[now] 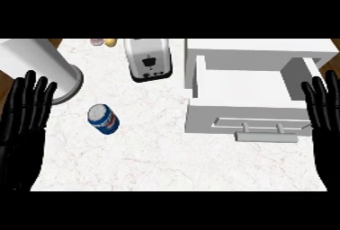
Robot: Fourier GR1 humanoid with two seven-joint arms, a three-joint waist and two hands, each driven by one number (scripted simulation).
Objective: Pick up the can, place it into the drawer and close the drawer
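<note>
Left robot hand [26,112] sits at the left edge and right robot hand [323,108] at the right edge. Both are flat open, fingers up, nothing in them. The blue can [104,118] is on the white tabletop [166,166], closer to the left one, not touching either. To its right the white drawer [239,85] is pulled open, handle [266,135] on the near side. A toaster [149,58] sits further back.
</note>
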